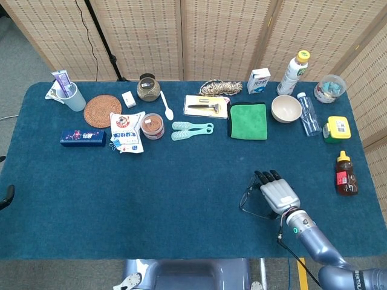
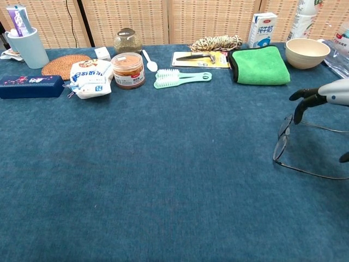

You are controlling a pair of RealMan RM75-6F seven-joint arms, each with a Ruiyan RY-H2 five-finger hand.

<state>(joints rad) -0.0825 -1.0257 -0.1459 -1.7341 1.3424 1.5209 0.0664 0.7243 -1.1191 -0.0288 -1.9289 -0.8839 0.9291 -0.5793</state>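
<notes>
A pair of thin black-framed glasses (image 2: 283,143) lies on the blue tablecloth at the near right, lenses facing left and temples running right. They also show in the head view as glasses (image 1: 248,197). My right hand (image 1: 277,193) hovers over the temples with its fingers stretched out and apart. In the chest view the right hand (image 2: 323,95) has its dark fingertips (image 2: 298,113) just above the frame's upper rim; contact cannot be made out. Nothing sits inside the hand. My left hand shows only at the left edge of the head view.
Along the far side stand a green cloth (image 1: 248,121), beige bowl (image 1: 286,109), milk carton (image 1: 258,80), bottles, rope coil (image 1: 220,87), brushes (image 1: 191,130), jars, snack bag (image 1: 127,131), woven coaster (image 1: 102,110) and cup (image 1: 73,95). A honey bottle (image 1: 346,173) stands right of the hand.
</notes>
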